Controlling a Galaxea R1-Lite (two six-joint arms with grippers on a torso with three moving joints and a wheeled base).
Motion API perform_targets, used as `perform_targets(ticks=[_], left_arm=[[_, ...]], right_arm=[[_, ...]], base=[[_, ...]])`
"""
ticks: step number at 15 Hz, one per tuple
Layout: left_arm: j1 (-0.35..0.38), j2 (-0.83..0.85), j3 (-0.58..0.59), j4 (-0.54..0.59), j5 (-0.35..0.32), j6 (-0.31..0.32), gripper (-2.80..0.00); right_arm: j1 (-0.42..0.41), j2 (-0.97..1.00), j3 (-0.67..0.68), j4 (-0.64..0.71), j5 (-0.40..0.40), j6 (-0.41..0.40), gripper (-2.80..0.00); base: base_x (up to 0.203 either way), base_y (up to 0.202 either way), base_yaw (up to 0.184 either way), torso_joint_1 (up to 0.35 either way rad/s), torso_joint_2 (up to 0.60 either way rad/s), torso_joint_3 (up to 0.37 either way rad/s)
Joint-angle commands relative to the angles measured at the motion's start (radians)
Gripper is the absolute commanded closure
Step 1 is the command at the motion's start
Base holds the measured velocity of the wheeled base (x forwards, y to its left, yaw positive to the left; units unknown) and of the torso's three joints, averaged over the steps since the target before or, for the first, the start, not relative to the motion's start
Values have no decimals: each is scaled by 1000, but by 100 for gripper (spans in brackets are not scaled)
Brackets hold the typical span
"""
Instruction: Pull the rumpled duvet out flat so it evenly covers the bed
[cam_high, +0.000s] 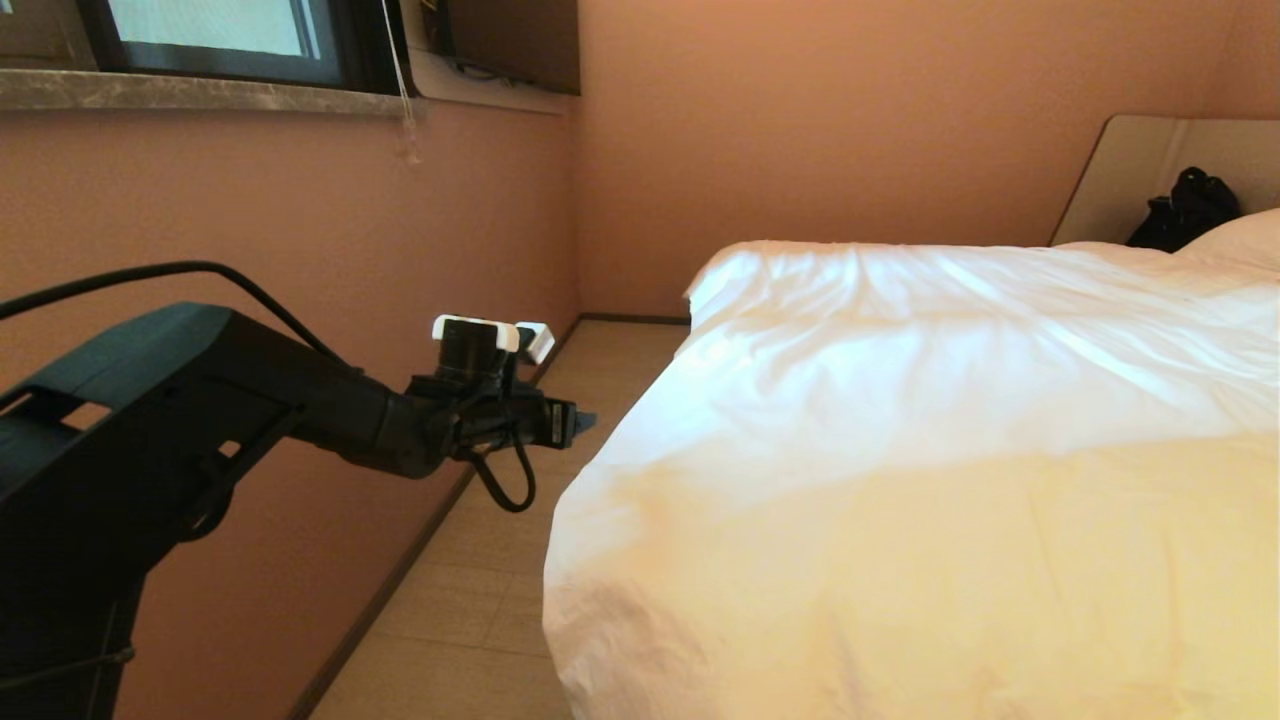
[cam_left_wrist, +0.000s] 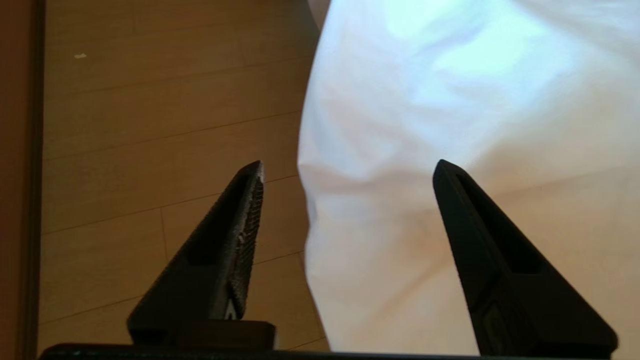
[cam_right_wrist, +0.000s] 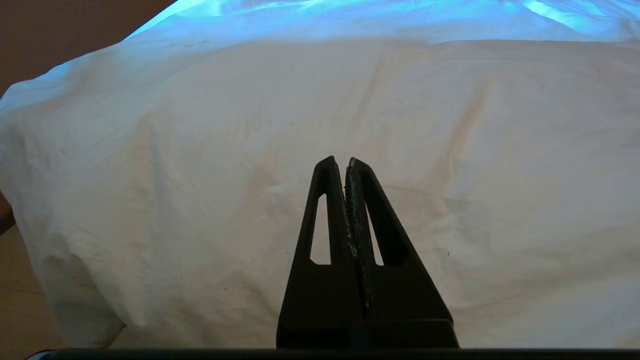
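The white duvet (cam_high: 900, 450) lies spread over the bed and hangs down over its near end and left side, with soft creases. My left gripper (cam_high: 580, 420) hovers in the aisle just left of the duvet's hanging side edge. In the left wrist view that gripper (cam_left_wrist: 348, 167) is open, the duvet's edge (cam_left_wrist: 425, 175) showing between its fingers with no cloth pinched. In the right wrist view my right gripper (cam_right_wrist: 345, 162) is shut with nothing in it, pointing at the duvet's draped near end (cam_right_wrist: 250, 150). The bed's beige headboard (cam_high: 1130, 170) shows at the far right.
A narrow strip of wooden floor (cam_high: 480, 580) runs between the bed and the pink wall (cam_high: 300, 250) under the window sill (cam_high: 200, 95). A white pillow (cam_high: 1240, 240) and a black bag (cam_high: 1185, 210) sit at the headboard.
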Motion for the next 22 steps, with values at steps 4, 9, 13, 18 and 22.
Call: perform_targets(ticks=[4,9,13,18,22], left_arm=[[6,-203,111,-7,-3,-47,-280],[81,-677,417,-25,5,-148,-280],[203,-1021,676,10,55,-177,-52],[236,-1324,787,223,143,-174,0],[239,-1458,886,283,156,-173,0]], right_arm=[[1,0,0,0,1,-2,0],[1,0,0,0,1,0,0],[1,0,0,0,1,-2,0],[1,0,0,0,1,-2,0],[1,0,0,0,1,0,0]], base=[[0,0,0,0,0,0],[0,0,0,0,0,0],[0,0,0,0,0,0],[0,0,0,0,0,0],[0,0,0,0,0,0]])
